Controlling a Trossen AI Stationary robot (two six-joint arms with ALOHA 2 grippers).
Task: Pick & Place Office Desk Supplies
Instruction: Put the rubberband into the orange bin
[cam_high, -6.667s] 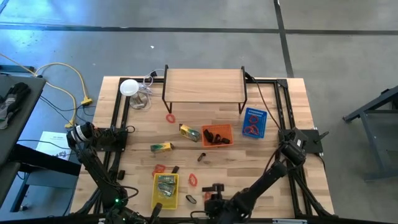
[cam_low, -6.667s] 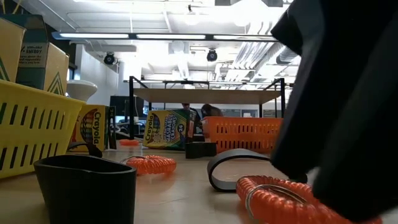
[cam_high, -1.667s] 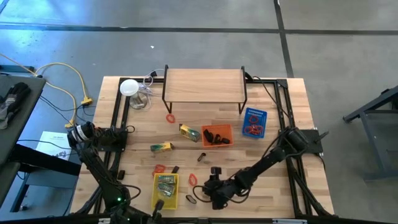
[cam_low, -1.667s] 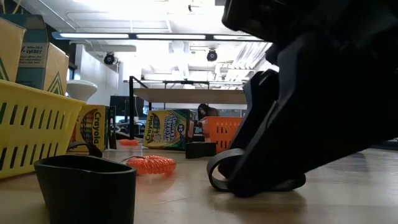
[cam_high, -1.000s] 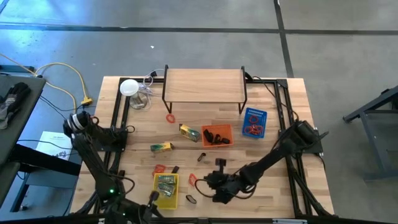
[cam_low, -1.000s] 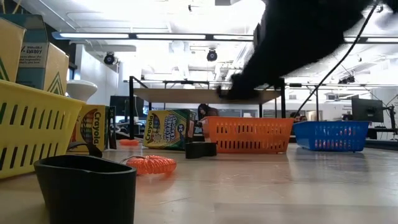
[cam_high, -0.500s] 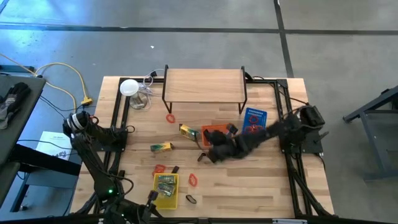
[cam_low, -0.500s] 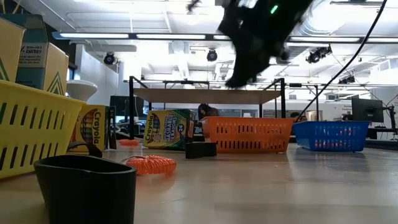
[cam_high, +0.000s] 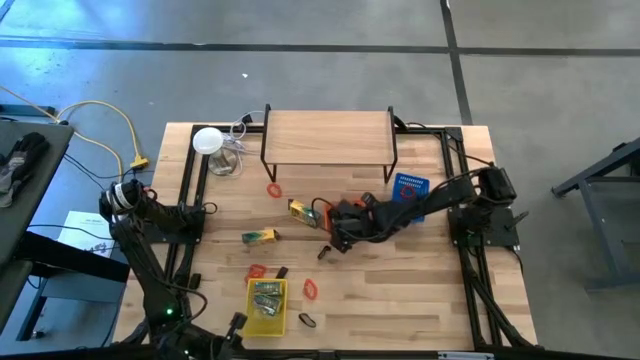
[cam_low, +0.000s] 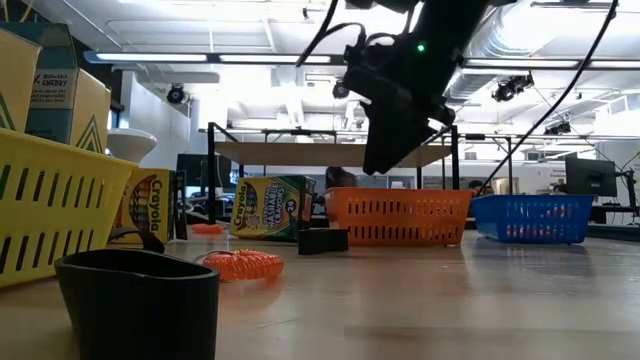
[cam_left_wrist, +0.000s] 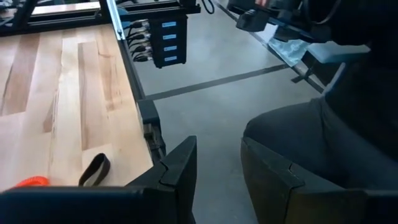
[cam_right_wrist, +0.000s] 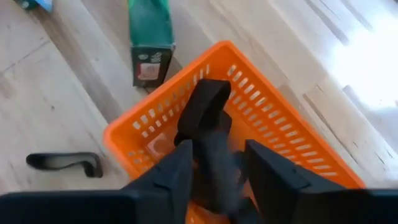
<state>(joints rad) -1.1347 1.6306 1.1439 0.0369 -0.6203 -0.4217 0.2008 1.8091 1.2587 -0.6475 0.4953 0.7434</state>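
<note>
Black clip (cam_right_wrist: 204, 115) is seen in the right wrist view dropping from the opening fingers of the right gripper (cam_right_wrist: 214, 163) into the orange basket (cam_right_wrist: 292, 149), with a crayon pack (cam_right_wrist: 150, 38) and another black clip (cam_right_wrist: 64, 163) lying on the wood just beside that basket. From the high view the right gripper (cam_high: 345, 222) is placed over the orange basket (cam_high: 357, 207) at mid-table, while a yellow basket (cam_high: 265, 306) is set near the front edge with red bands (cam_high: 309, 288) beside it. In the left wrist view the left gripper (cam_left_wrist: 217, 171) is shown with its fingers parted and nothing between them, out past the table edge over the floor.
</note>
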